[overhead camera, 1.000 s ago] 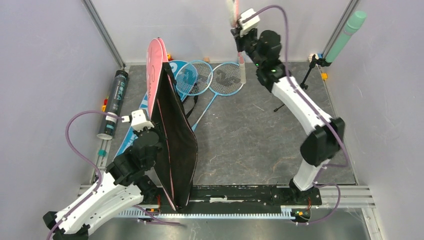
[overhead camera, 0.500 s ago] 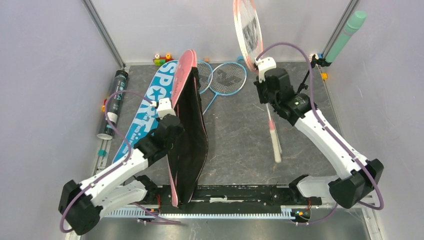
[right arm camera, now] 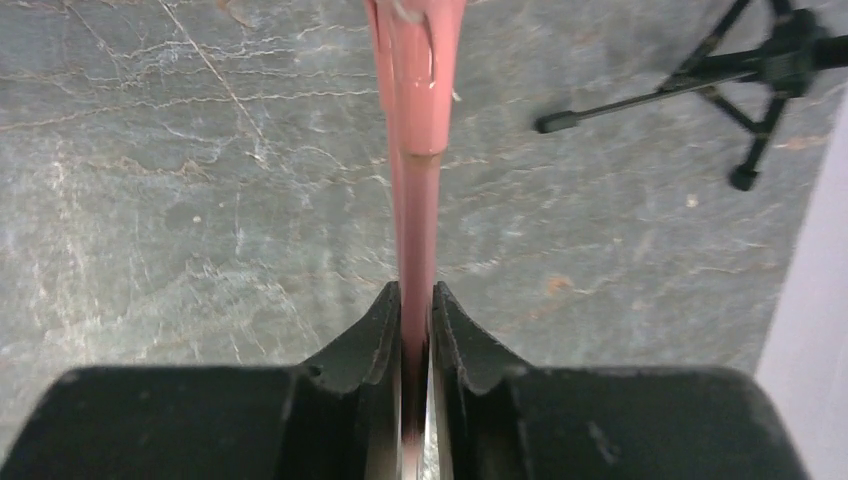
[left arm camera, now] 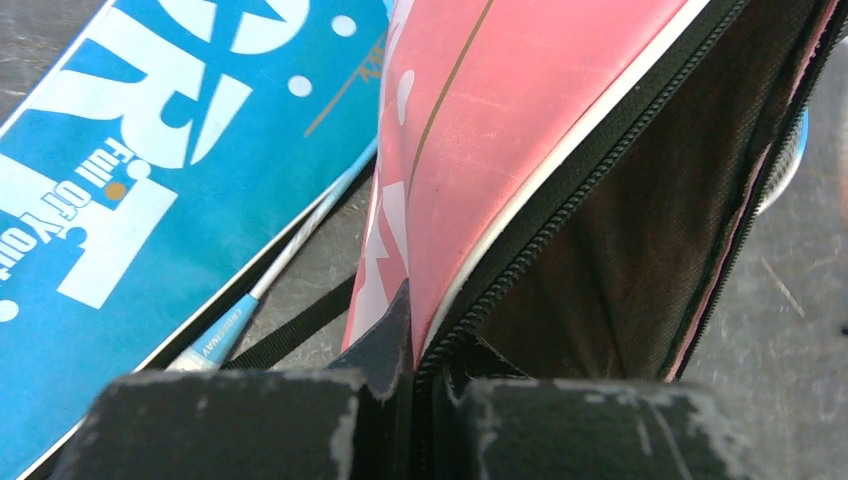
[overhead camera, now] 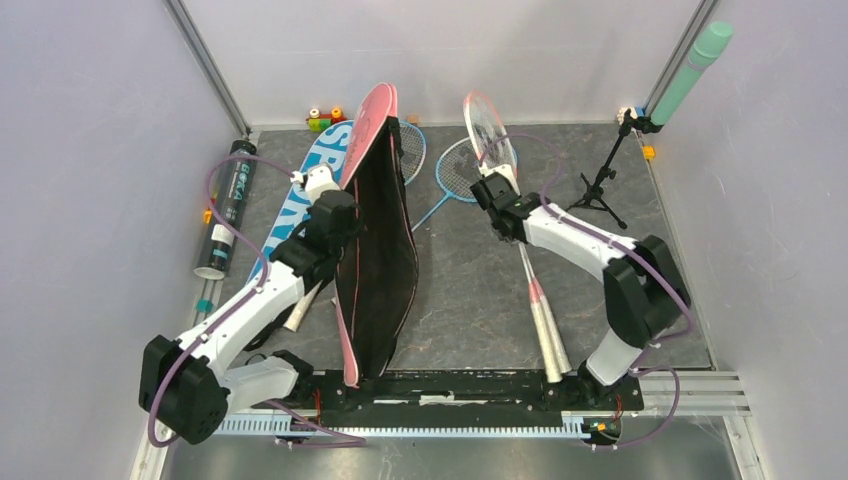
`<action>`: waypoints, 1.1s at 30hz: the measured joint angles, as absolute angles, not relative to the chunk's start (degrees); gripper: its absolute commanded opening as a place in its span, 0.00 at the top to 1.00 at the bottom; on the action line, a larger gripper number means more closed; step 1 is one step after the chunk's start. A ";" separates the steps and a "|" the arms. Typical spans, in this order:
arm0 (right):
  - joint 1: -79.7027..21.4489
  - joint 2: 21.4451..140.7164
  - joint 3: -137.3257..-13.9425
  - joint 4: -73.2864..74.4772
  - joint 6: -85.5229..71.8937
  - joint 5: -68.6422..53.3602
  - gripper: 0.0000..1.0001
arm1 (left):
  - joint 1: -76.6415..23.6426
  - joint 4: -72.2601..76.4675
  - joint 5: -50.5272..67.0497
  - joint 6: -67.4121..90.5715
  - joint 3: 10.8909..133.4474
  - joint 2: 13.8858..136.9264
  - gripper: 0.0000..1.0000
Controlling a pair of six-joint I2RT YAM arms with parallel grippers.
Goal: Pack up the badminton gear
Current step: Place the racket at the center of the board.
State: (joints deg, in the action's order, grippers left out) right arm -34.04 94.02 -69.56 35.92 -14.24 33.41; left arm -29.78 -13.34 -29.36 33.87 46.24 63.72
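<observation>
From above, your left gripper (overhead camera: 338, 205) props the pink bag (overhead camera: 378, 250) upright and gaping; the right gripper (overhead camera: 497, 205) holds two pink rackets (overhead camera: 492, 135) nearby. Left wrist: 2 jaws pinched on the zipper edge — thin fabric could slip, collapsing the mouth. Right wrist: jaws clamped on the shafts — they could swivel and miss.

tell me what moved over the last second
The right gripper swung the two pink rackets down from the back wall toward table centre. The left gripper carried the open pink bag rightward and away. Both kept hold. The tube and tripod unchanged.
</observation>
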 measured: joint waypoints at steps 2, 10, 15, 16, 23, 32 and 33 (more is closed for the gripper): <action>-34.13 96.95 -67.53 31.97 -15.29 33.08 0.66 | -28.40 -15.64 -29.41 34.76 48.97 65.17 0.98; -34.20 94.45 -57.60 12.60 -15.29 27.57 0.04 | -26.72 -21.67 -27.24 36.97 53.54 67.13 0.98; -34.15 81.49 -42.35 -0.25 -15.27 22.81 0.02 | -26.70 -22.24 -22.94 37.56 53.95 66.96 0.98; -34.06 77.87 -38.09 -3.33 -15.84 21.89 0.02 | -26.70 -22.20 -22.04 37.67 53.87 66.83 0.98; -29.02 67.83 -20.01 -17.65 -24.18 14.04 0.16 | -26.70 -15.99 -14.55 39.31 44.25 63.18 0.98; -22.55 76.69 -19.05 -27.57 -34.74 12.82 0.30 | -26.74 -10.07 -11.42 43.44 42.57 66.50 0.98; -22.31 78.35 -19.55 -27.92 -35.18 13.10 0.32 | -26.74 -9.69 -11.44 44.01 42.76 67.40 0.98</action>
